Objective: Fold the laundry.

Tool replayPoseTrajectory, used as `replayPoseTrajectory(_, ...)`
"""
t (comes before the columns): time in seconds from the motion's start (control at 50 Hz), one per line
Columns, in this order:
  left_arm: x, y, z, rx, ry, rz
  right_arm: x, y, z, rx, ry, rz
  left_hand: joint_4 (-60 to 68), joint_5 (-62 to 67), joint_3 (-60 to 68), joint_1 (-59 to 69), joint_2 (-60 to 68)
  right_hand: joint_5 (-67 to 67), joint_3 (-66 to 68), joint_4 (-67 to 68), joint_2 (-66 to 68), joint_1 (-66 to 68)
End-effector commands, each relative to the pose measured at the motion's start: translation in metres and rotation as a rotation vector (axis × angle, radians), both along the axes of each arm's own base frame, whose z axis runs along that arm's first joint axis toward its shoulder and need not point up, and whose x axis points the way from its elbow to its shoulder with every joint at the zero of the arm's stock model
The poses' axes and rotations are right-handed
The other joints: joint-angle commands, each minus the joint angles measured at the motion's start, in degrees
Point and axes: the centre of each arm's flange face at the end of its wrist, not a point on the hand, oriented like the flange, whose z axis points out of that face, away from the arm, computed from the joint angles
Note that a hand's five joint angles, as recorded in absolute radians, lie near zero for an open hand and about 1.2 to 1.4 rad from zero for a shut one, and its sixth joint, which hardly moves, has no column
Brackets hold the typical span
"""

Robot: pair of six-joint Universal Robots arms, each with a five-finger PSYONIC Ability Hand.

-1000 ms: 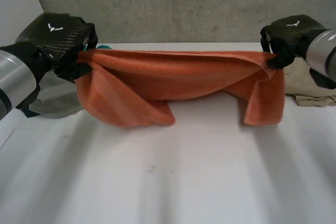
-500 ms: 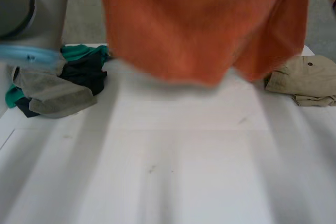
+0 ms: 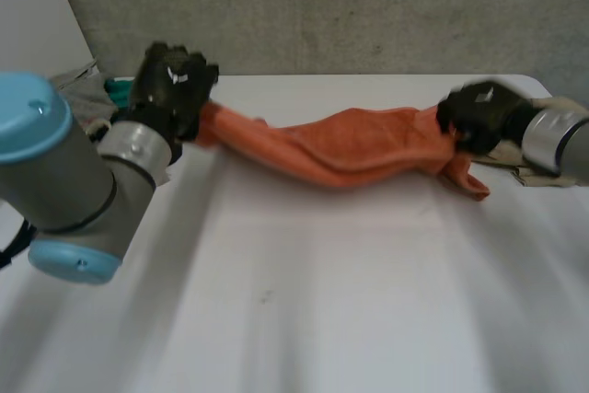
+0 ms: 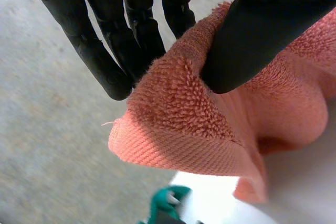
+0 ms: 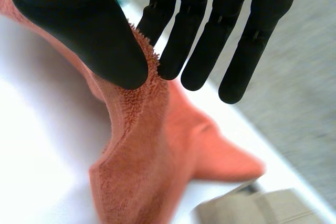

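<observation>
With the left hand (image 3: 171, 87) at upper left and the right hand (image 3: 477, 117) at right each pinching an end of the towel (image 3: 350, 149) sagging across upper middle, draw both ends apart evenly.

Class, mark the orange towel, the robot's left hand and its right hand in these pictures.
orange towel (image 3: 359, 146): head view, its bunched middle.
left hand (image 3: 171, 87): head view, the back of the hand.
right hand (image 3: 476, 115): head view, its back.

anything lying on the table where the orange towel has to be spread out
Nothing visible. The white table in front of the orange terry towel is bare; the grey and green clothes pile and the beige garment sit at its far corners.
</observation>
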Motion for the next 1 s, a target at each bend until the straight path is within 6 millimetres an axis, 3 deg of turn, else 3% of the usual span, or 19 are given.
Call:
replayPoseTrajectory(0.02, 0.006, 0.002, -0.014, 0.033, -0.012, 0.004, 0.011, 0.006, -0.048, 0.028, 0.154, 0.092, 11.4, 12.9, 11.4, 14.7, 11.3, 12.1, 11.9, 11.3, 12.5, 15.3)
replayPoseTrajectory(0.04, 0.007, 0.002, -0.014, 0.033, -0.011, 0.004, 0.012, 0.006, -0.048, 0.024, 0.154, 0.091, 11.4, 12.9, 11.4, 14.7, 11.3, 5.3, 5.0, 4.5, 5.6, 8.5)
replayPoseTrajectory(0.06, 0.007, 0.002, -0.014, 0.038, -0.012, 0.003, 0.013, 0.006, -0.049, 0.031, 0.145, 0.077, 11.4, 12.9, 11.4, 14.7, 11.3, -17.6, -17.8, -18.4, -17.2, -14.4)
replayPoseTrajectory(0.08, 0.007, 0.002, -0.013, 0.038, -0.008, 0.005, 0.014, 0.006, -0.048, 0.035, 0.135, 0.066, 11.4, 12.9, 11.4, 14.7, 11.3, -26.5, -26.7, -27.3, -26.1, -23.3)
replayPoseTrajectory(0.2, 0.012, 0.000, -0.004, 0.038, 0.012, 0.020, 0.007, 0.008, -0.033, 0.100, -0.004, -0.111, 11.4, 12.9, 11.4, 14.7, 11.3, -47.6, -47.8, -48.4, -47.2, -44.4)
replayPoseTrajectory(0.28, 0.016, 0.000, 0.002, 0.044, 0.028, 0.025, -0.006, 0.015, -0.011, 0.109, -0.087, -0.242, 11.4, 12.9, 11.4, 14.7, 11.3, -48.8, -49.0, -49.6, -48.4, -45.6)
replayPoseTrajectory(0.32, 0.018, 0.000, 0.004, 0.049, 0.036, 0.029, -0.015, 0.019, -0.010, 0.133, -0.114, -0.314, 11.4, 12.9, 11.4, 14.7, 11.3, -50.3, -50.5, -51.1, -49.9, -47.1)
replayPoseTrajectory(0.44, 0.022, 0.001, 0.013, 0.048, 0.056, 0.030, -0.033, 0.016, -0.024, 0.166, -0.063, -0.380, 11.4, 12.9, 11.4, 14.7, 11.3, -49.8, -50.0, -50.6, -49.4, -46.6)
replayPoseTrajectory(0.6, 0.027, 0.000, 0.025, 0.025, 0.066, 0.032, -0.052, -0.005, -0.059, 0.117, 0.196, -0.286, 11.4, 12.9, 11.4, 14.7, 11.3, -42.4, -42.7, -43.2, -42.1, -39.2)
replayPoseTrajectory(0.8, 0.028, -0.003, 0.024, 0.029, 0.067, 0.037, -0.045, -0.027, -0.084, 0.120, 0.077, -0.227, 11.4, 12.9, 11.4, 14.7, 11.3, -33.3, -33.6, -34.1, -33.0, -30.1)
replayPoseTrajectory(1.0, 0.031, -0.006, 0.025, 0.028, 0.068, 0.047, -0.041, -0.043, -0.092, 0.066, 0.007, -0.242, 11.4, 12.9, 11.4, 14.7, 11.3, -31.3, -31.5, -32.1, -30.9, -28.1)
